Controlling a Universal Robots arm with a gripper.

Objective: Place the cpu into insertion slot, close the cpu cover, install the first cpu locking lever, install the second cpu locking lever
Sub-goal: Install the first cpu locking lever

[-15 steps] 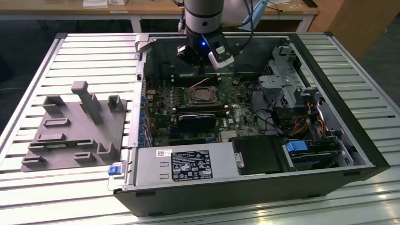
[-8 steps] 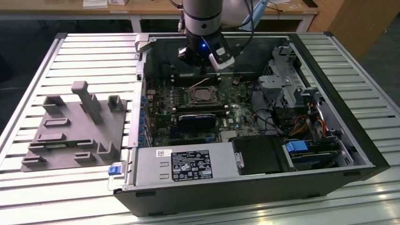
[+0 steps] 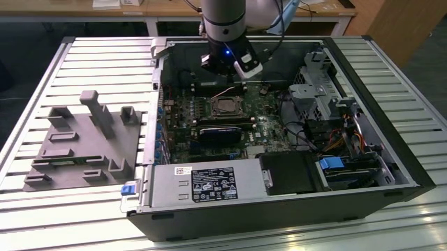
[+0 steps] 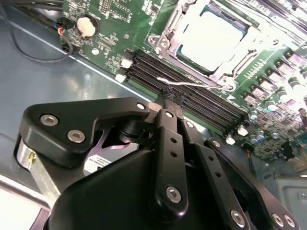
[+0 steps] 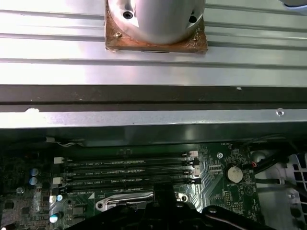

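The cpu (image 4: pixel 211 38), pale and square, lies in the insertion slot (image 3: pixel 211 108) of the green motherboard (image 3: pixel 265 128). The silvery cpu cover (image 4: pixel 171 24) lies flat around it as a frame. A thin silvery locking lever (image 4: pixel 201 85) stands raised at a slant from the socket's corner, its free end over the memory slots (image 4: pixel 192 103). My gripper (image 4: pixel 168 98) is shut, and its black fingertips sit right at the lever's curled end; whether they touch it I cannot tell. In the exterior view the gripper (image 3: pixel 229 82) hangs inside the open case just behind the socket.
The open computer case (image 3: pixel 370 104) lies on a slatted metal table (image 3: pixel 104 57). A blue-labelled card (image 3: pixel 218 133) sits in front of the socket, with the power supply (image 3: pixel 202 183) nearer and a drive cage (image 3: pixel 314 89) with cables at the exterior view's right. A grey fixture (image 3: pixel 84 141) stands left.
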